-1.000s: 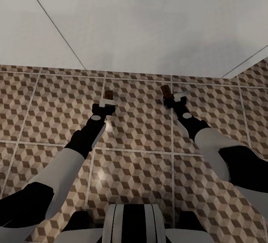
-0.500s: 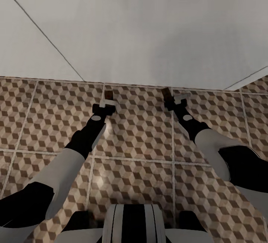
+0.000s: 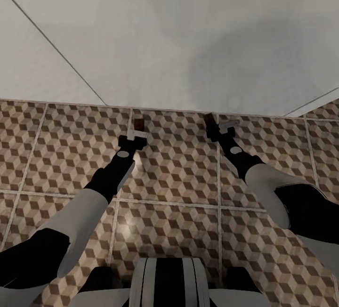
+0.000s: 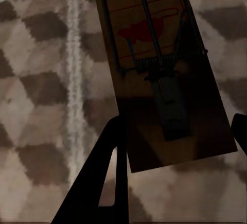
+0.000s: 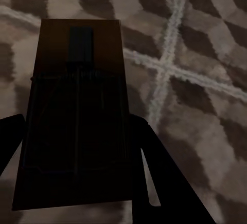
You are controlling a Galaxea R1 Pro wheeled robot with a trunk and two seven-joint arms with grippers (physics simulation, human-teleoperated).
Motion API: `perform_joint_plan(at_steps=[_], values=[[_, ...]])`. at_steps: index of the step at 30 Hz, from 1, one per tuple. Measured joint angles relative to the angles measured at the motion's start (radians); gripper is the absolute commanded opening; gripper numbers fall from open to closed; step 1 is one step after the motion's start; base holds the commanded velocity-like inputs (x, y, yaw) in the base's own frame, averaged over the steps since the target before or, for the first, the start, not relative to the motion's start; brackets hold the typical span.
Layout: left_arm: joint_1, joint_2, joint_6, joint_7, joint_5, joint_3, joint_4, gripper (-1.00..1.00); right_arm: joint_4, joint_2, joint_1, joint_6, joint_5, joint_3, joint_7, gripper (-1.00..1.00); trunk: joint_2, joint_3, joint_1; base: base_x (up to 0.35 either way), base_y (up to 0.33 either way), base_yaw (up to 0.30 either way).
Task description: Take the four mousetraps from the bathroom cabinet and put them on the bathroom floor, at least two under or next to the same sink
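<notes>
While gripped, tan mousetraps point(image 4: 159, 74), red mark

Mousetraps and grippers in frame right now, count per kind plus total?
mousetraps: 2, one in the left gripper at, one in the right gripper at
grippers: 2
total: 4

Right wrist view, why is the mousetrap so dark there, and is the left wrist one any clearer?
Right wrist view: the mousetrap is in deep shadow, its wire barely readable. Left wrist view: the other mousetrap is better lit toward its far end, red mark and spring plain, darker near the fingers. Head view: a soft grey shadow on the white surface.
</notes>
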Motion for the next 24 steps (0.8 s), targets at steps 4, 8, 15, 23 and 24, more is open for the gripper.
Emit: perform_joint_plan(at_steps=[4,8,15,23,24], values=[[0.0,0.001,-0.003,0.0,0.0,-0.001,0.008,-1.0,0.0,0.01,0.0,0.008,0.0,0.001,0.0,-1.0,0.0,0.0,0.0,0.0,0.0,0.0],[0.0,0.001,-0.036,0.0,0.0,0.001,0.026,-1.0,0.0,0.023,0.0,0.011,0.0,0.001,-0.001,-1.0,0.0,0.0,0.0,0.0,0.0,0.0],[0.0,0.001,-0.08,-0.001,0.0,0.003,0.062,-1.0,0.0,0.033,0.0,0.043,0.0,0.001,0.0,-1.0,0.0,0.0,0.0,0.0,0.0,0.0],[0.0,0.001,-0.085,0.0,0.0,0.003,0.068,-1.0,0.0,0.04,0.0,0.064,0.0,0.001,0.001,-1.0,0.0,0.0,0.0,0.0,0.0,0.0],[0.0,0.0,-0.085,0.0,0.0,0.003,0.069,-1.0,0.0,0.04,0.0,0.064,0.0,0.001,0.001,-1.0,0.0,0.0,0.0,0.0,0.0,0.0]])
